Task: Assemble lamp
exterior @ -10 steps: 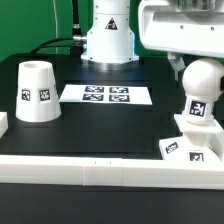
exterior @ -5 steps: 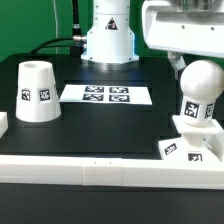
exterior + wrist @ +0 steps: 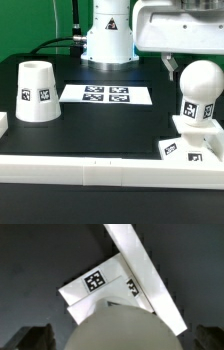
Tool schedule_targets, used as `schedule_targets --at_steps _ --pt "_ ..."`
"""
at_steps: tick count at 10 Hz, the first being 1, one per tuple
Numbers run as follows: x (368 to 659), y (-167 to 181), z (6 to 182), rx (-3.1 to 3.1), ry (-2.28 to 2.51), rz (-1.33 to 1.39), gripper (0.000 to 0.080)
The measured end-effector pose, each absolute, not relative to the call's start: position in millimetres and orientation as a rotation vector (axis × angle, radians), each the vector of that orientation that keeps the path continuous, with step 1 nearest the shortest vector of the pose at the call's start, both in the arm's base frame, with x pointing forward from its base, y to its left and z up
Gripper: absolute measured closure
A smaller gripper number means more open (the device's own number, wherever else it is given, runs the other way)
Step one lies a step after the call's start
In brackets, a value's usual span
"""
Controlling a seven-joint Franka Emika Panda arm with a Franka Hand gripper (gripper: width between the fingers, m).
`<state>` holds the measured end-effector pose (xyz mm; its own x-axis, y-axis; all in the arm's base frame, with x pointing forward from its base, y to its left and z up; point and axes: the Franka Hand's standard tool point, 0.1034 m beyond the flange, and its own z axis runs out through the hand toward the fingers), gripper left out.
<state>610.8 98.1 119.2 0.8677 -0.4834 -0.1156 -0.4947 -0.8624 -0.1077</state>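
Note:
The white round-headed bulb (image 3: pixel 197 92) stands upright in the low square base (image 3: pixel 188 143) at the exterior view's right. My gripper (image 3: pixel 188 58) hangs just above the bulb's head, with one finger (image 3: pixel 168 64) showing beside it. In the wrist view the bulb's head (image 3: pixel 118 328) fills the foreground, and the dark fingers (image 3: pixel 34 336) stand apart on either side with gaps, so the gripper is open and empty. The tagged base (image 3: pixel 100 280) lies beyond the bulb. The tapered shade (image 3: pixel 35 92) stands alone at the exterior view's left.
The marker board (image 3: pixel 105 95) lies flat at the table's middle back. A long white edge rail (image 3: pixel 100 170) runs along the front, and one passes beside the base in the wrist view (image 3: pixel 145 263). The arm's white pedestal (image 3: pixel 108 35) stands behind.
My gripper has opened wider and turned a little. The bulb stays standing in the base.

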Motion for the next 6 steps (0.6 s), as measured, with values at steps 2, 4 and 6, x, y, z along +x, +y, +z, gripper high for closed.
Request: schedule_targets --at_steps 2,4,6 --pt "610.7 97.9 118.9 -2.952 0.528 0.111 0.0100" --pt "610.4 95.1 119.0 -3.015 0.228 0.089 0.0100" --pt "610.8 92.7 118.8 -3.066 -0.133 0.063 0.0100"
